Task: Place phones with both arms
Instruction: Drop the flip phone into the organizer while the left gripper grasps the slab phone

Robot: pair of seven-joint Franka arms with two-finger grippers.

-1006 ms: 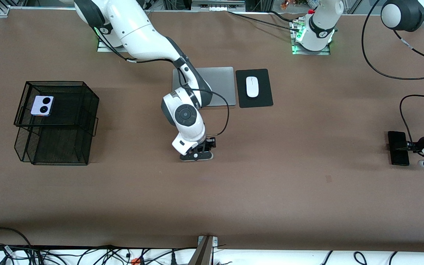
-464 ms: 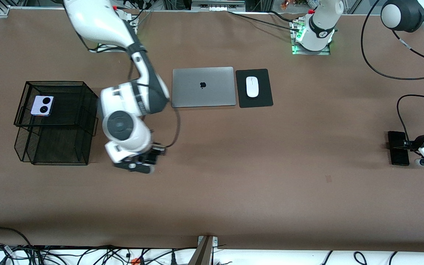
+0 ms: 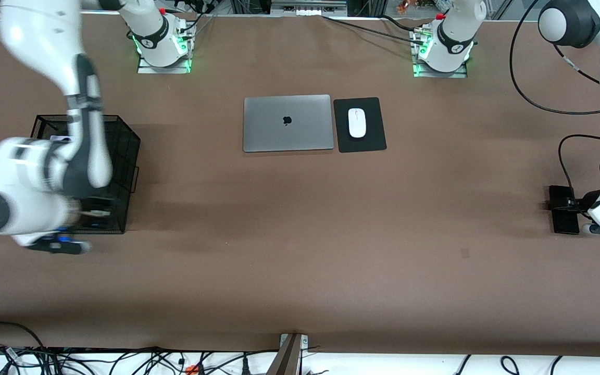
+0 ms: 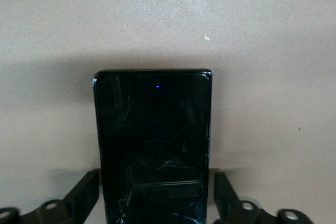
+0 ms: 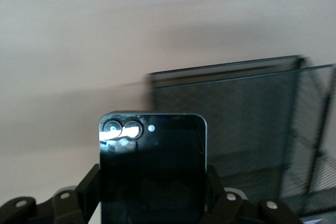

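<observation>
My right gripper (image 3: 58, 245) hangs over the table beside the black mesh basket (image 3: 123, 135), at the side nearer the front camera. It is shut on the small squarish black phone (image 5: 152, 166), whose two lenses show in the right wrist view. The right arm covers most of the basket's top, where only a pale sliver of the white-lilac phone (image 3: 62, 138) shows. At the left arm's end of the table lies the long black slab phone (image 3: 563, 209). My left gripper (image 3: 573, 209) is down at it, open, one finger along each long edge of the phone (image 4: 152, 129) with narrow gaps.
A closed grey laptop (image 3: 288, 123) lies mid-table toward the bases. Beside it a white mouse (image 3: 357, 122) sits on a black mat (image 3: 373, 138). The mesh basket (image 5: 252, 119) stands close to the held phone. Cables run along the table's front edge.
The right arm has swung from the table's middle to the basket, carrying the black phone. The left gripper's fingers have drawn closer round the slab phone.
</observation>
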